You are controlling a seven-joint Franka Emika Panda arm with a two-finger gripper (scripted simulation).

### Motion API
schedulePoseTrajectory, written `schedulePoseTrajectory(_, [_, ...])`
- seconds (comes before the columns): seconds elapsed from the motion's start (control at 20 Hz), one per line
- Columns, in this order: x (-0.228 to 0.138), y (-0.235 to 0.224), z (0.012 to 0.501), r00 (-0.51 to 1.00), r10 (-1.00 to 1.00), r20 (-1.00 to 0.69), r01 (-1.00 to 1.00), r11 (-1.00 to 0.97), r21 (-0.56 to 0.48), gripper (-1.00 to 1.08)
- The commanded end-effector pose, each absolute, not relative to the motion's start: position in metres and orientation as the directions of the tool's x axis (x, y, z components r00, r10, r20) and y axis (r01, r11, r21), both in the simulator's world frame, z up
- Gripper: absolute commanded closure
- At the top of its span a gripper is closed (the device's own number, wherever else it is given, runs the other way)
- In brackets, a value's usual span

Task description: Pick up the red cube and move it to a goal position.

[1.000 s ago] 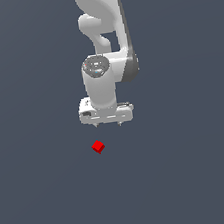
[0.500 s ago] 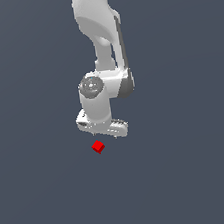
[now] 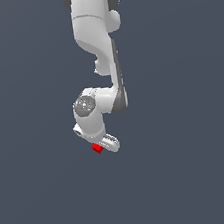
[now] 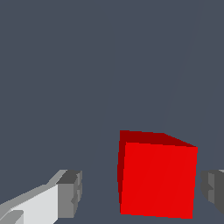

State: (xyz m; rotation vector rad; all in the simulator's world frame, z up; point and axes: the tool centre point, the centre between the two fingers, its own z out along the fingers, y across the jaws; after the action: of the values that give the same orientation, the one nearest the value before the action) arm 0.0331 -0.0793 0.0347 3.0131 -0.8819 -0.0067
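Red cube (image 4: 156, 177) sits on the grey floor (image 3: 192, 163) between the gripper (image 4: 140, 192) fingertips, nearer one grey pad (image 4: 213, 186) than the other, with a gap on each side, so the fingers are spread open and not yet gripping. The white arm (image 3: 96, 40) hangs down, wrist bent, hand low over the cube. Being a cube, it has no long axis; one edge is turned slightly toward the wrist camera.

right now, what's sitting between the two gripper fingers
The red cube sits between the fingers, nearer one than the other, with bare gaps either side. The wrist view shows this; the exterior view hides part of it behind the gripper.
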Motion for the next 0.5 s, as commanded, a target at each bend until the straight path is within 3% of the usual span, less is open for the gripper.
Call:
schedulePoseTrajectory(0.0, [0.0356, -0.0847, 0.0263, 0.818, -0.575, -0.001, -0.575, -0.818, 0.001, -0.92])
schedulePoseTrajectory(0.45, [0.037, -0.0891, 0.0198, 0.799, -0.601, 0.0, -0.601, -0.799, 0.0, -0.92])
